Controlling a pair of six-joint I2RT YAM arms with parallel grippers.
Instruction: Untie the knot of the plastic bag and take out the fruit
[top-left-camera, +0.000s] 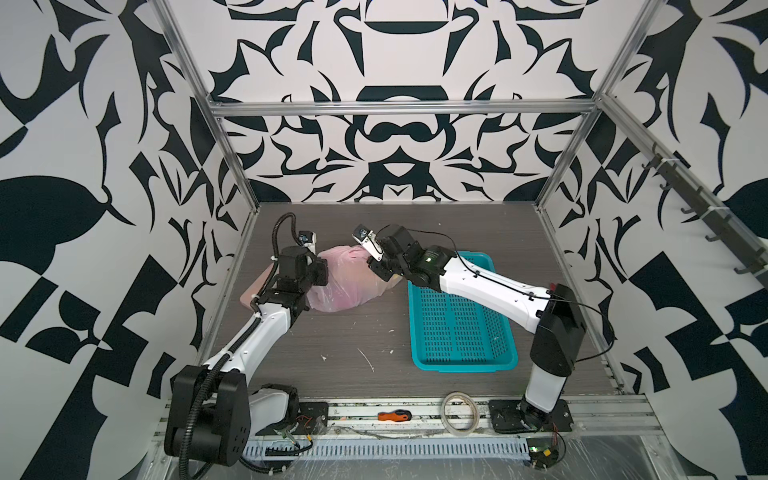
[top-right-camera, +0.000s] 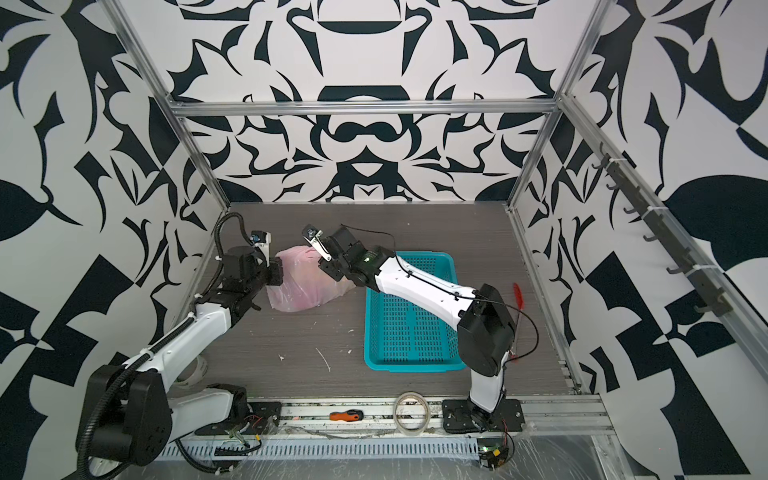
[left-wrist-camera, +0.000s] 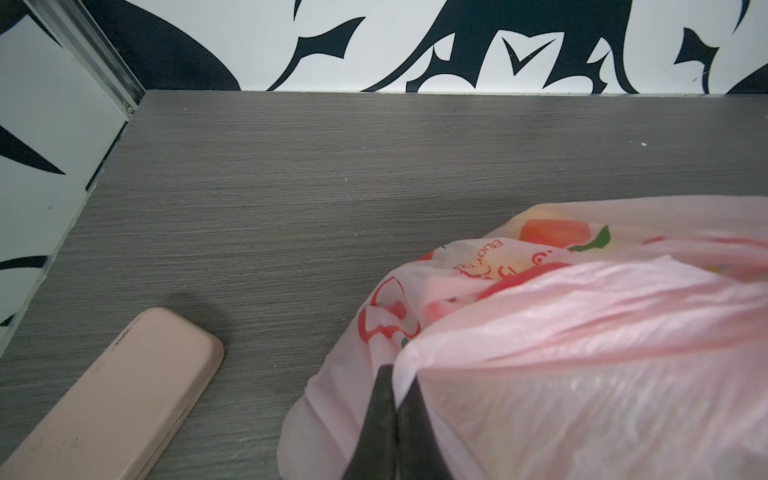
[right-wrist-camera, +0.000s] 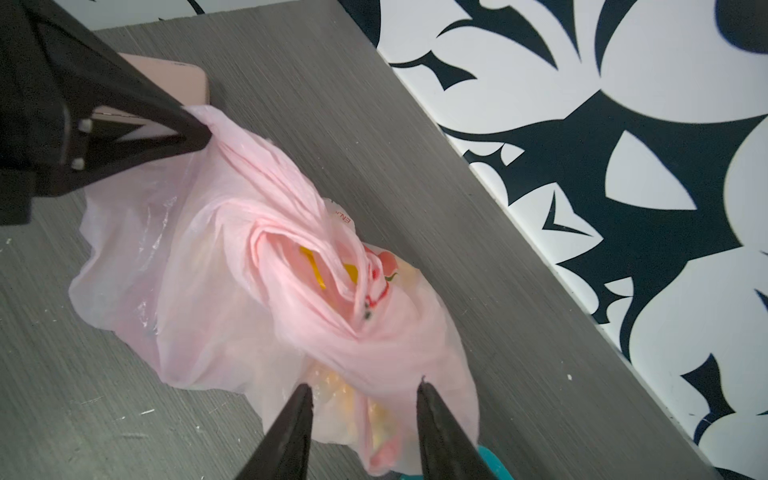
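Left end effector (left-wrist-camera: 401, 376) is clamping the thin pale-pink plastic bag (right-wrist-camera: 199, 299); we are aiming the right end effector (right-wrist-camera: 365, 384), jaws apart, at the twisted knot (right-wrist-camera: 270, 232) just ahead.

- Teal perforated basket (top-left-camera: 463, 365), on the gray table (top-left-camera: 340, 332) right of centre.
- Pink flat case (left-wrist-camera: 112, 399), near the table's left edge.
- Orange-handled screwdriver (top-left-camera: 394, 415) and tape roll (top-left-camera: 444, 415), on the front rail (top-left-camera: 602, 409).

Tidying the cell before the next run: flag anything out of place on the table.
White scraps litter the bare table; a pink case lies beside the plastic bag, unrelated to the task.
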